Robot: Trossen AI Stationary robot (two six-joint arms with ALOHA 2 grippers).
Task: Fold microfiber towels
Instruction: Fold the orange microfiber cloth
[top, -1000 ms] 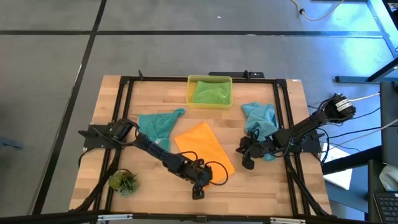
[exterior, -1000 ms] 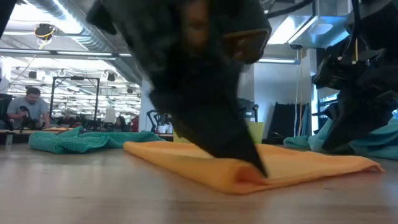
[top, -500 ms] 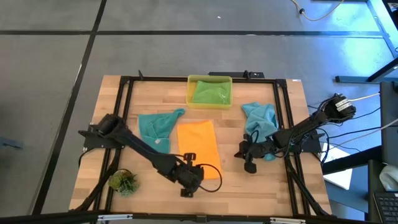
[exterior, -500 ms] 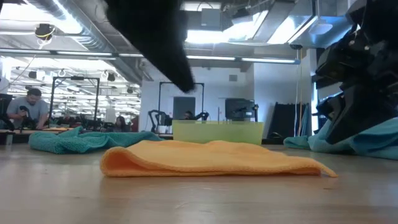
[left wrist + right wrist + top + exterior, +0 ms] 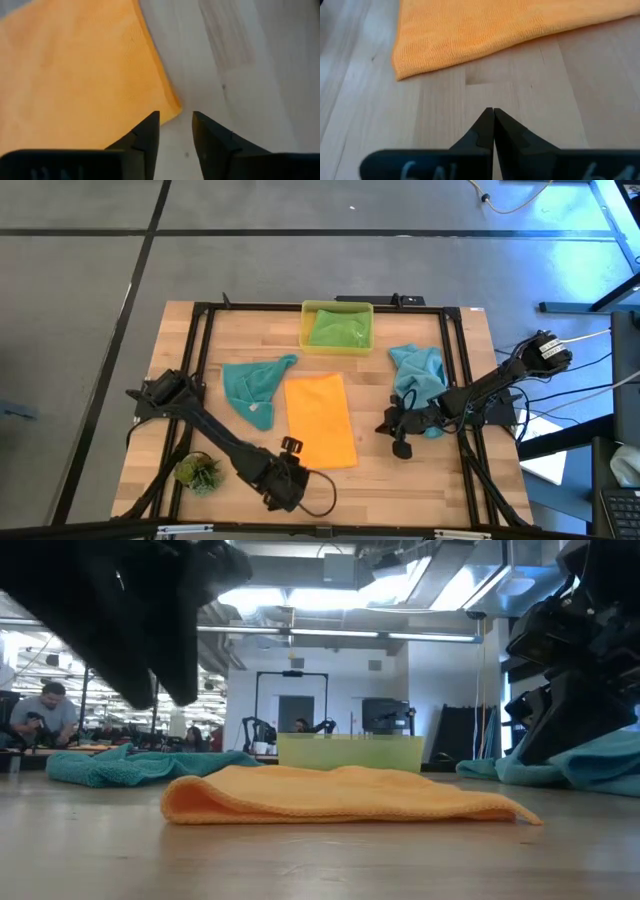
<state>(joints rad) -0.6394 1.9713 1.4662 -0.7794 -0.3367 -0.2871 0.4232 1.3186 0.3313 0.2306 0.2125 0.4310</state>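
We see a light wooden table (image 5: pixel 180 430) with visible plank seams, framed by black metal rails (image 5: pixel 205 360), standing on a grey floor crossed by dark lines. Looking level across the tabletop, the room behind is a bright open workshop with ceiling ducts, strip lights, a dark doorway, and a seated person (image 5: pixel 45 712) at a bench far off. On the table the folded orange towel (image 5: pixel 320 420) lies flat near the middle as a neat rectangle. A crumpled teal towel (image 5: pixel 254 386) sits just beside it toward the left arm's side, and a second teal towel (image 5: pixel 418 370) lies bunched on the right side. The green towel (image 5: pixel 340 328) rests inside the yellow bin (image 5: pixel 306 330) at the far edge. A small green plant tuft (image 5: pixel 198 472) sits by the near left corner. The left gripper (image 5: pixel 175 131) hovers just off the orange towel's near corner, its fingers parted with a gap between them and holding nothing. The right gripper (image 5: pixel 493 131) rests low by the right teal towel, its fingers pressed together and empty, pointed toward the orange towel. On the right wrist's housing we can make out pale marks that look like the digits "6" and "64", only partly in view.
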